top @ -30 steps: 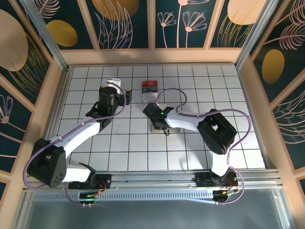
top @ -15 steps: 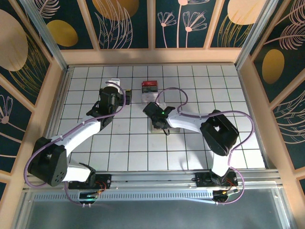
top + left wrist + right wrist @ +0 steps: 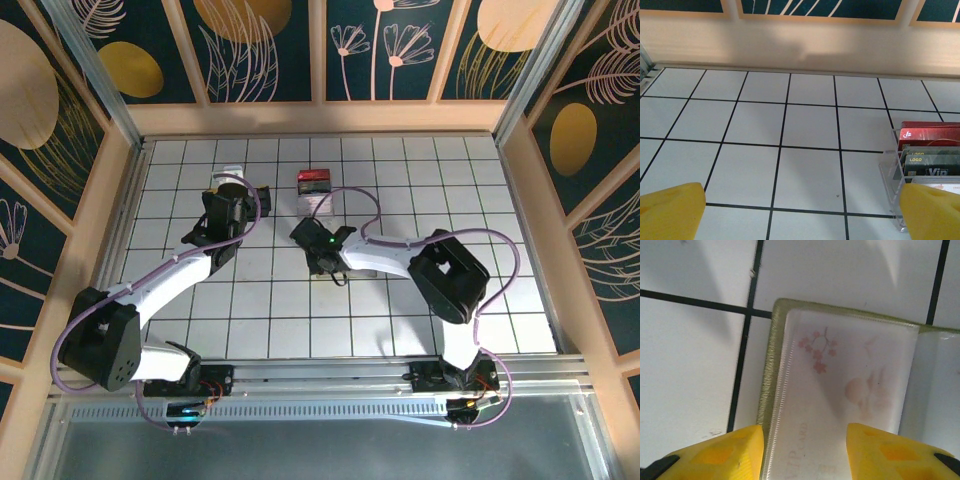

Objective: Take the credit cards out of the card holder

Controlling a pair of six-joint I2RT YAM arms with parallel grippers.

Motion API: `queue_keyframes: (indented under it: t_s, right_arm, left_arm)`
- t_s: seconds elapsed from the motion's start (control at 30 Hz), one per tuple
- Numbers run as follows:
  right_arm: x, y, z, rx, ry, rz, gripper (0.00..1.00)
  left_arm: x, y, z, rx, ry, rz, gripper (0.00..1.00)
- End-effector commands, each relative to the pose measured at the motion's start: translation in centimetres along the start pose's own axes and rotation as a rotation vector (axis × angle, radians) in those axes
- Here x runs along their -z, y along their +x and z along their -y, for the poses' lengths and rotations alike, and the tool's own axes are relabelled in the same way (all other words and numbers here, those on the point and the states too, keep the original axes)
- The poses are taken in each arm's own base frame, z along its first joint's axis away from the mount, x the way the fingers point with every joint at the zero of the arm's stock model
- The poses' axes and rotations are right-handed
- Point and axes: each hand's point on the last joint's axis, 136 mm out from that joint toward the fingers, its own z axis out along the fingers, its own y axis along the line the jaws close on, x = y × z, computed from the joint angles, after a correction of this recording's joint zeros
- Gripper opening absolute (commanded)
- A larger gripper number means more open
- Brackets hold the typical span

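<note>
The card holder [image 3: 771,365] lies open on the tiles in the right wrist view, olive-green at the edge with clear sleeves inside. One of the credit cards [image 3: 850,390], pale with pink blossoms and faint "VIP CARD" lettering, sits inside the left sleeve. My right gripper [image 3: 803,440] is open just above that page, one yellow finger [image 3: 720,455] by the green edge and the other over the sleeve. In the top view the right gripper [image 3: 312,246] covers the holder. My left gripper [image 3: 802,200] hangs wide open over bare tiles at the far left [image 3: 232,192].
A small clear box [image 3: 920,165] holding red and dark cards stands on the right of the left wrist view, and it is the clear box [image 3: 313,180] with the red card in the top view. A wooden back wall [image 3: 800,45] closes the far side.
The right gripper has shifted a little to the left over the holder and its jaws have spread wider. The left gripper has crept slightly to the left.
</note>
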Motion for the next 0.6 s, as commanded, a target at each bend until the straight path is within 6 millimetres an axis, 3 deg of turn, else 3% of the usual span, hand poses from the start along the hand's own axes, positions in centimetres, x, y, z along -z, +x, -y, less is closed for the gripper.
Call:
queue_keyframes:
  t_s: [0.0,0.3,0.57]
  right_arm:
    - [-0.6,0.8,0.4,0.009,0.029,-0.028,0.51]
    - [-1.7,3.1,1.3,0.012,0.038,-0.088,0.53]
    - [-1.7,2.9,2.0,-0.014,0.047,-0.08,0.4]
  left_arm:
    - [0.0,0.1,-0.6,0.019,-0.023,0.003,0.99]
    - [-0.4,0.6,-0.5,0.004,-0.032,-0.019,0.99]
    - [-0.6,0.5,-0.3,-0.004,-0.023,-0.026,0.99]
